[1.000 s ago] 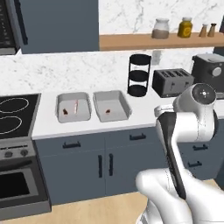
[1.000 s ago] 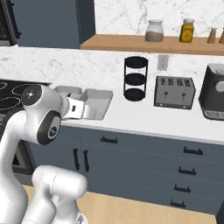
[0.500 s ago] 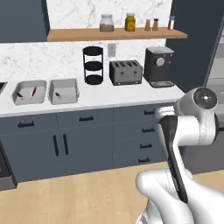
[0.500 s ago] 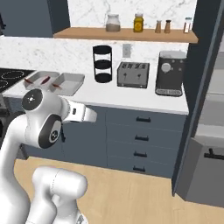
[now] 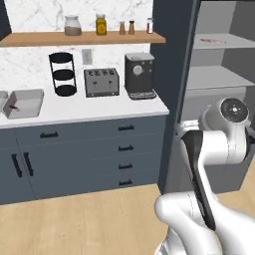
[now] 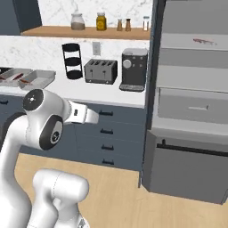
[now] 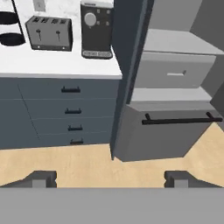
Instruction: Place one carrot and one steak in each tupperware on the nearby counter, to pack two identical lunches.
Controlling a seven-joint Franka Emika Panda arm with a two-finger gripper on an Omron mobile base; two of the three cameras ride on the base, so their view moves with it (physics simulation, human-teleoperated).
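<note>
Two light-grey tupperware trays (image 6: pixel 39 78) (image 6: pixel 12 75) stand on the white counter (image 6: pixel 107 92) at the far left; the left one holds two small reddish slivers and the right one holds one, too small to name. In the left base view one tupperware (image 5: pixel 23 103) sits near the left edge. A thin reddish steak (image 6: pixel 204 41) (image 5: pixel 215 41) lies on the top grey shelf. My gripper (image 7: pixel 111 179) is open and holds nothing, over the wooden floor in front of the drawers, far from the trays. It juts out from the arm (image 6: pixel 94 116).
A toaster (image 5: pixel 101 82), a coffee machine (image 5: pixel 139 74) and a black tiered rack (image 5: pixel 63 73) stand on the counter. Jars line a wooden shelf (image 5: pixel 84 37). A tall dark panel (image 7: pixel 127 65) separates the counter from the grey shelves (image 6: pixel 191 80) and a handled drawer (image 7: pixel 175 127).
The whole picture has shifted: the camera has swung right, so the trays slid to the left edge and the grey shelves came into view. The gripper stays open.
</note>
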